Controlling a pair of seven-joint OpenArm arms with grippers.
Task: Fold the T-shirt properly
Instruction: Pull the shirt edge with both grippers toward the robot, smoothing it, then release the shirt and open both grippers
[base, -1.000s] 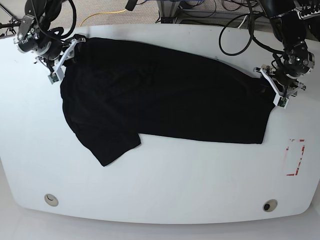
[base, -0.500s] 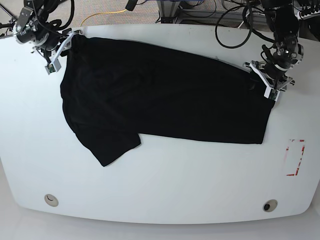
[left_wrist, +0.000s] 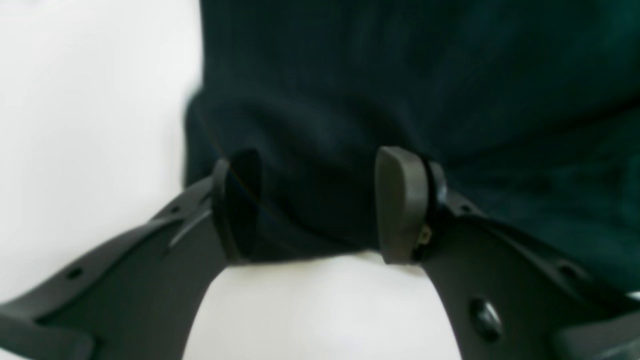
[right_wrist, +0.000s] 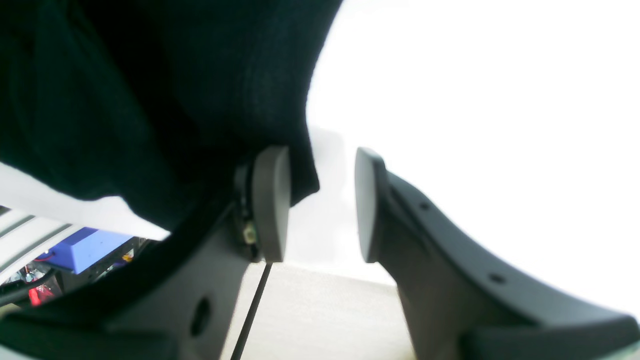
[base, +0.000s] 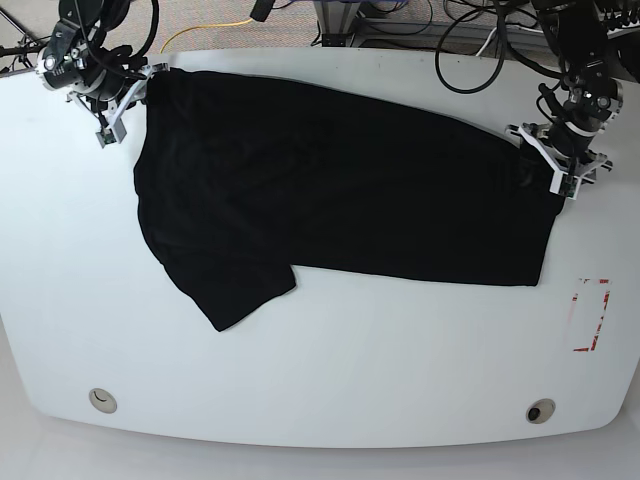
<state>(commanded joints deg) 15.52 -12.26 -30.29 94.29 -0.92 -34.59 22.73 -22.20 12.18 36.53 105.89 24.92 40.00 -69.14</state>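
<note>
The black T-shirt (base: 340, 190) lies spread flat across the white table (base: 350, 370), with one sleeve pointing to the front left. No print shows. My left gripper (base: 556, 172) is at the shirt's right edge. In the left wrist view it (left_wrist: 320, 205) is open, and its fingers straddle the shirt's edge (left_wrist: 400, 75). My right gripper (base: 118, 108) is at the shirt's back left corner. In the right wrist view it (right_wrist: 322, 205) is slightly open. The cloth (right_wrist: 150, 75) drapes behind one pad (right_wrist: 272, 200), and white table shows in the gap.
A red rectangular marking (base: 590, 315) is on the table at the right. Two round holes (base: 101, 399) (base: 540, 411) sit near the front edge. Cables and equipment lie beyond the back edge.
The whole shirt has shifted a little to the right. My left gripper moved right and back with the shirt's edge; my right gripper moved back to the corner.
</note>
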